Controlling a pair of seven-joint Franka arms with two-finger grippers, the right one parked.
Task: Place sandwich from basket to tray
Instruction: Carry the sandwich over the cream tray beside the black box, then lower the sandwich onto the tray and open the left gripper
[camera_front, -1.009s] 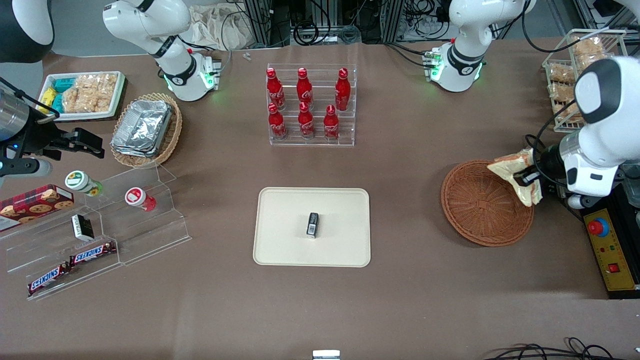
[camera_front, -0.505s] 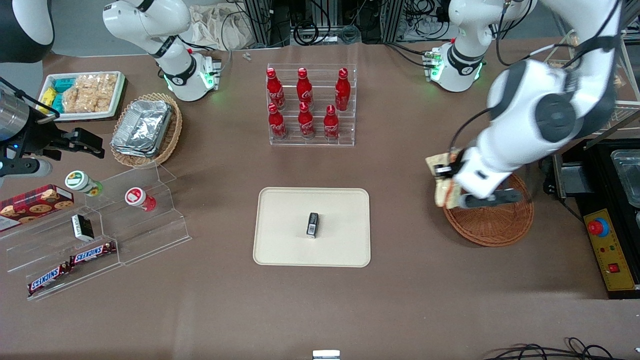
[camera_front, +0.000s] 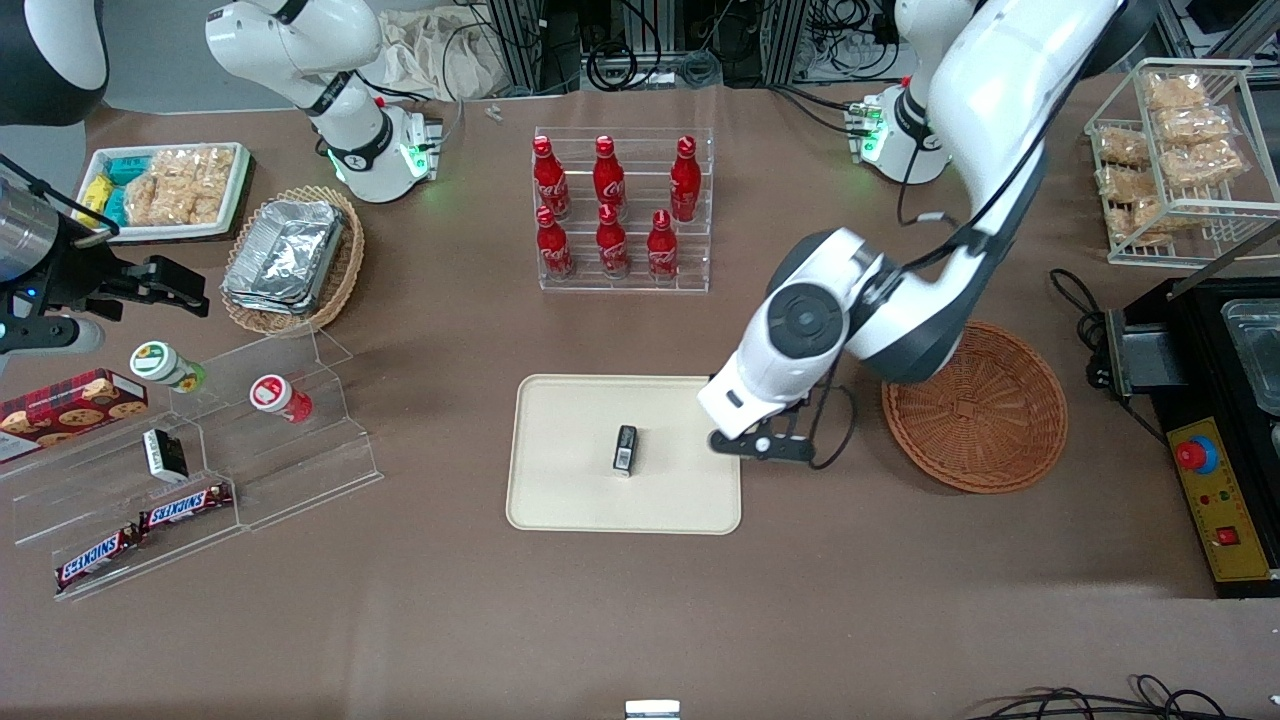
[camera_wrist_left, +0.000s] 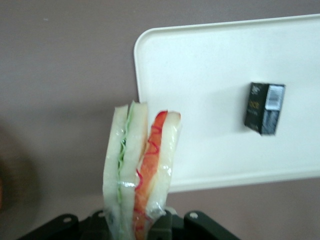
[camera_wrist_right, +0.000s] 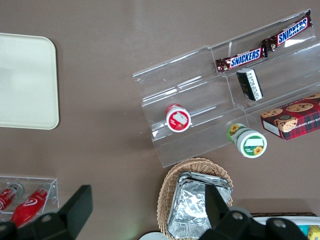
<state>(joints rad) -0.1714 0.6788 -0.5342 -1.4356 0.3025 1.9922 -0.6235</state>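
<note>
In the left wrist view the sandwich (camera_wrist_left: 137, 170), a wrapped white-bread wedge with green and red filling, stands upright between the fingers of my gripper (camera_wrist_left: 136, 221), which is shut on it. It hangs above the brown table just off the cream tray (camera_wrist_left: 200, 75). In the front view the gripper (camera_front: 748, 432) is at the tray's (camera_front: 570, 500) edge nearest the reddish-brown wicker basket (camera_front: 975, 405), and the arm hides the sandwich. The basket holds nothing. A small black box (camera_front: 625, 448) lies near the tray's middle.
A clear rack of red cola bottles (camera_front: 620, 210) stands farther from the front camera than the tray. A tan basket of foil containers (camera_front: 290, 255) and an acrylic snack stand (camera_front: 200, 460) lie toward the parked arm's end. A wire rack (camera_front: 1170, 150) and a control box (camera_front: 1215, 500) flank the basket.
The left arm has carried the sandwich from the basket's edge, over the basket, to the near edge of the tray. The basket now shows almost whole.
</note>
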